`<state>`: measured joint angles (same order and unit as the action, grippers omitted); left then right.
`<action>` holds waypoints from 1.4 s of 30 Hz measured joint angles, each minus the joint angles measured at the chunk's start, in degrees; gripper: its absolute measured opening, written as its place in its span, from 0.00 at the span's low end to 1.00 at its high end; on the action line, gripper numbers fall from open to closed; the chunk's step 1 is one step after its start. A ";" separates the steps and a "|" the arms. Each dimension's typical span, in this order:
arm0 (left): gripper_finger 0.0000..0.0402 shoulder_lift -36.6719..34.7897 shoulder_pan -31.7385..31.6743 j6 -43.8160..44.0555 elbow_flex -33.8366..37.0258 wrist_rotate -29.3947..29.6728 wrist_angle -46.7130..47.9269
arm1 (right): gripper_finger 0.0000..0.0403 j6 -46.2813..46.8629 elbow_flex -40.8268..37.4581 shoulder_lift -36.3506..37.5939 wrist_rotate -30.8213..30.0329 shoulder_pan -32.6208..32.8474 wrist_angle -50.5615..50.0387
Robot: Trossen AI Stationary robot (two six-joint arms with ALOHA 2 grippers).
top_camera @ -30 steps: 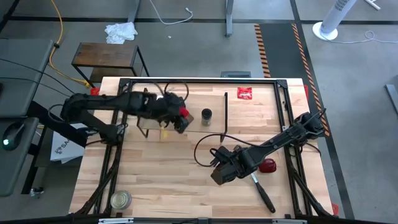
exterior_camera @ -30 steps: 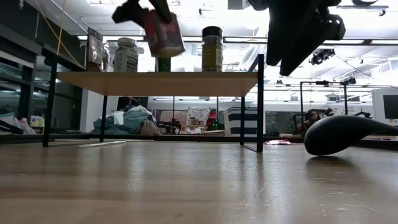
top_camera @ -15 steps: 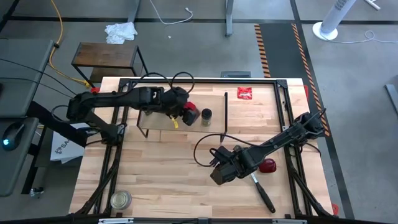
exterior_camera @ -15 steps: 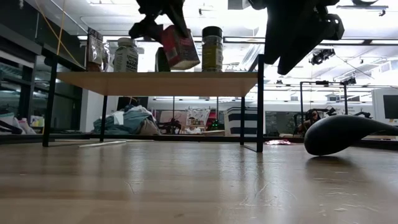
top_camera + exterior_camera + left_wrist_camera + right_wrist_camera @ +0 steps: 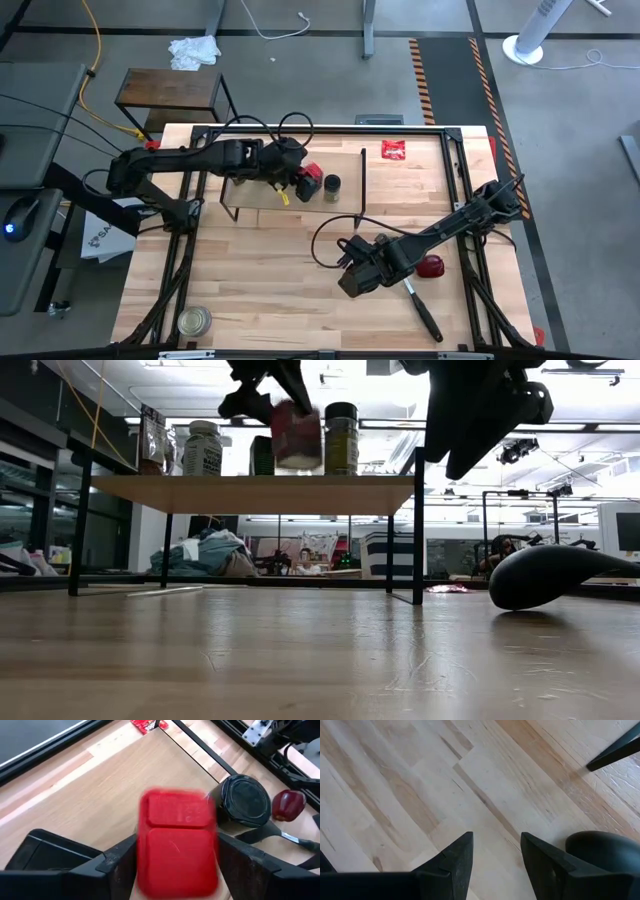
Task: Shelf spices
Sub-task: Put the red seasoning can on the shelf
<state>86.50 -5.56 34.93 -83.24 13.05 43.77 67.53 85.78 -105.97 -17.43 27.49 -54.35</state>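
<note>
Fingers of my left gripper are opening around the red square tin, letting it go above the shelf, just beside the dark-lidded glass jar that stands on the plywood top. In the low view the white-capped jar and another container stand further along the shelf. My right gripper hangs low over the table, its fingers parted and empty, near a black spatula.
</note>
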 joint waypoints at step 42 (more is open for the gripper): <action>0.00 -5.84 14.16 -9.47 15.78 26.05 -2.12 | 0.03 -1.79 0.00 0.00 -1.25 0.33 0.17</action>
<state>80.66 8.60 25.45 -67.46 39.11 41.65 65.74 85.78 -105.97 -18.68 27.81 -54.17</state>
